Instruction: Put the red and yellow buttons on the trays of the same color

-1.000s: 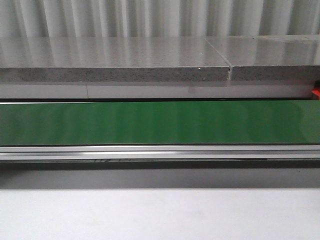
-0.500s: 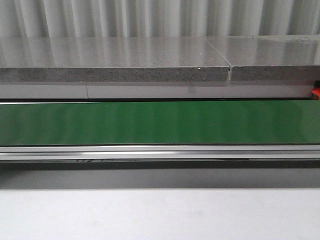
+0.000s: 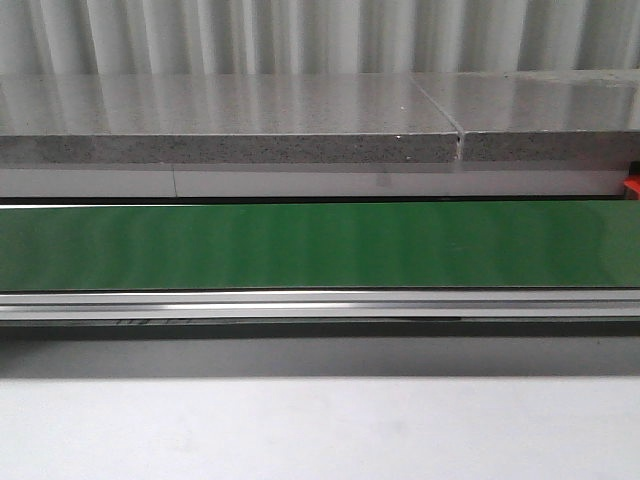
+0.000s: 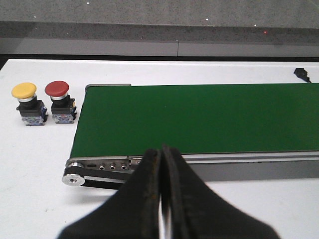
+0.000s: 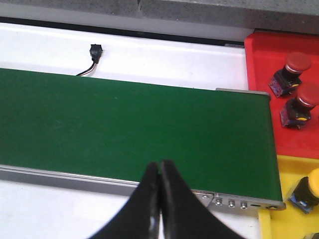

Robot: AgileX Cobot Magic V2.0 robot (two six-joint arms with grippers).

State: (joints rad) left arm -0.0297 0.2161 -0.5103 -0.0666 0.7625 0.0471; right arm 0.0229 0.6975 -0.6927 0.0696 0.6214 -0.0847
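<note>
Both the left gripper [image 4: 160, 199] and right gripper [image 5: 159, 199] hang closed and empty on the near side of the green conveyor belt [image 4: 199, 117], so the adjacent yellow button [image 4: 27, 102] and red button [image 4: 60, 99] risk mis-sorting away from the red tray [image 5: 259, 89]

A wall of pale corrugated metal sheeting [image 3: 300, 35] runs across the back, its ridges upright and catching soft light. In front of it lies a grey speckled stone ledge [image 3: 220, 120], glossy on top, with a seam [image 3: 458, 135] between two slabs toward the right. Below the ledge is a white band [image 3: 300, 183]. Nearest the camera stretches a plain white tabletop [image 3: 320, 430], evenly lit, shadowed along its far edge
</note>
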